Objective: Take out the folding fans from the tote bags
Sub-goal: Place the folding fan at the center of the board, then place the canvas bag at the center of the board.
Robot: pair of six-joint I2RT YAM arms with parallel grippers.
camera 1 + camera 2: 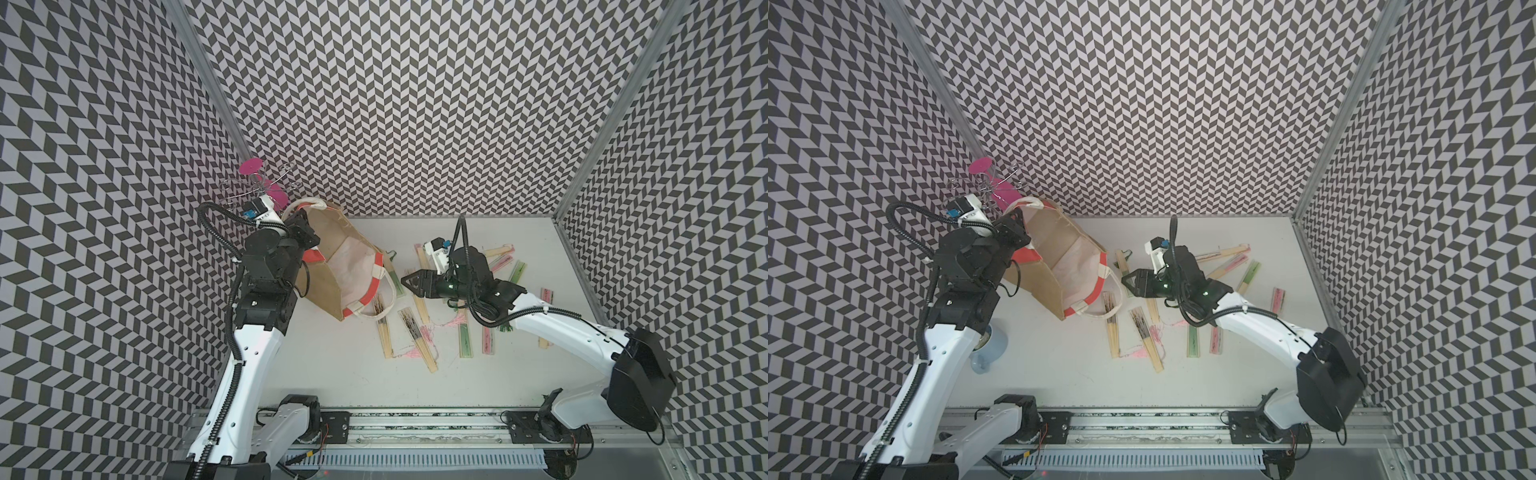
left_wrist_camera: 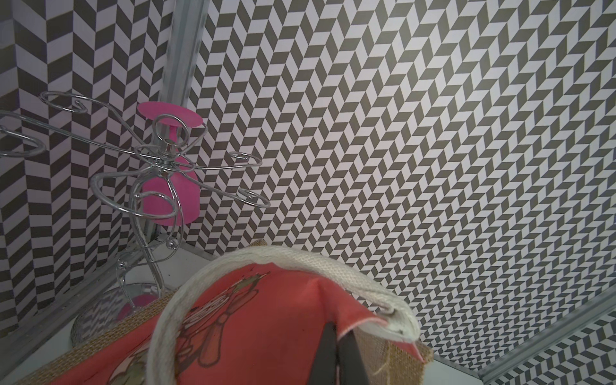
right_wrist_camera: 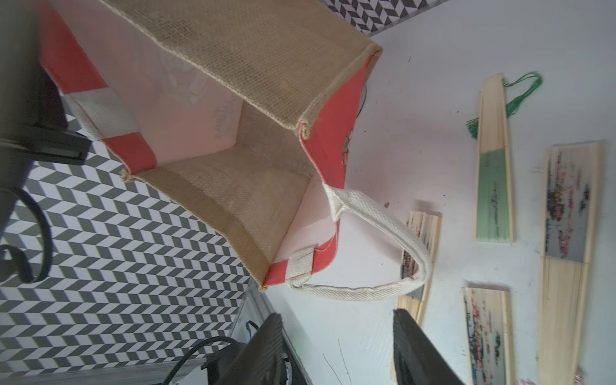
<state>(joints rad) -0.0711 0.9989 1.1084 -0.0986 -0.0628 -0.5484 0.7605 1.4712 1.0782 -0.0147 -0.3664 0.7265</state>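
Left fingers (image 2: 328, 356) are pressed together on a fold of the tote bag (image 2: 253, 333) rim. Red-orange trim is pinched between them, and a white rope handle (image 2: 300, 263) arches just over the grip.

Right fingers (image 3: 413, 346) stand well apart with nothing between them. They sit just in front of the bag's mouth, aimed into it.

The bag is tipped on its side, hung from its upper rim, mouth toward the right fingers. Pale lining and jute walls show inside in the right wrist view. The second handle (image 3: 383, 220) droops from the lower rim onto the tabletop (image 3: 416, 100), and one fan (image 3: 428, 226) lies partly under its loop.

Folding fans (image 1: 417, 336) are scattered flat and closed on the mouth side of the bag. Ink-printed ones lie nearest the lower rim; green and pink ones lie farther out, beyond the right arm.

Chrome wire stand (image 1: 257, 191) with a pink glass (image 2: 170, 196) hung on it stands behind the bag, in the wall corner.
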